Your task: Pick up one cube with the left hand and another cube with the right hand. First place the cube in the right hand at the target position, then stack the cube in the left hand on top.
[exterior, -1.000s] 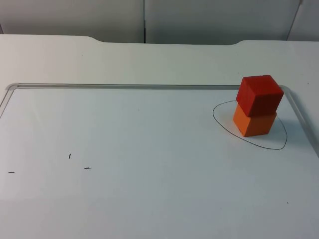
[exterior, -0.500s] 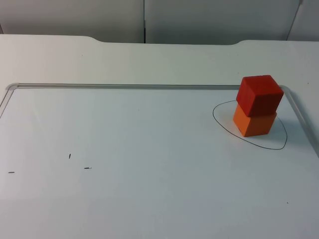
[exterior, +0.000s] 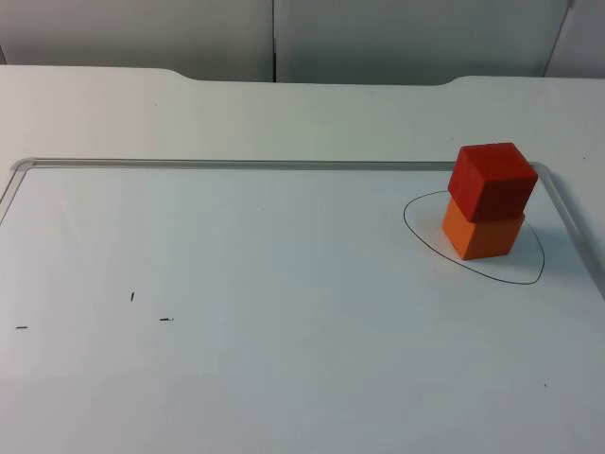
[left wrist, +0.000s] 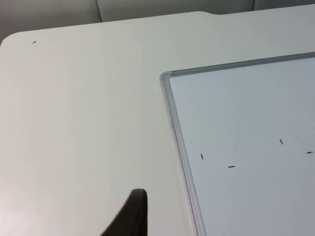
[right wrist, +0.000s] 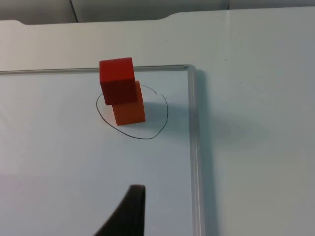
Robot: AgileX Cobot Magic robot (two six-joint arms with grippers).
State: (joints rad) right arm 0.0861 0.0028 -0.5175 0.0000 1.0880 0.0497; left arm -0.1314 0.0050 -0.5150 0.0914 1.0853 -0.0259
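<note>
A red cube (exterior: 492,180) sits on top of an orange cube (exterior: 482,233), turned slightly against it. The stack stands inside a hand-drawn black oval (exterior: 526,280) near the far right corner of the whiteboard. In the right wrist view the red cube (right wrist: 118,80) and the orange cube (right wrist: 129,111) stand some way ahead of my right gripper (right wrist: 129,211), which holds nothing and waits above the board by its right frame. My left gripper (left wrist: 132,216) waits over the bare table just outside the board's left frame and holds nothing.
The whiteboard (exterior: 284,284) with its grey frame (exterior: 236,164) covers most of the table. A few small black marks (exterior: 132,296) lie on its left part. Bare white table (exterior: 284,113) runs behind it to the grey wall.
</note>
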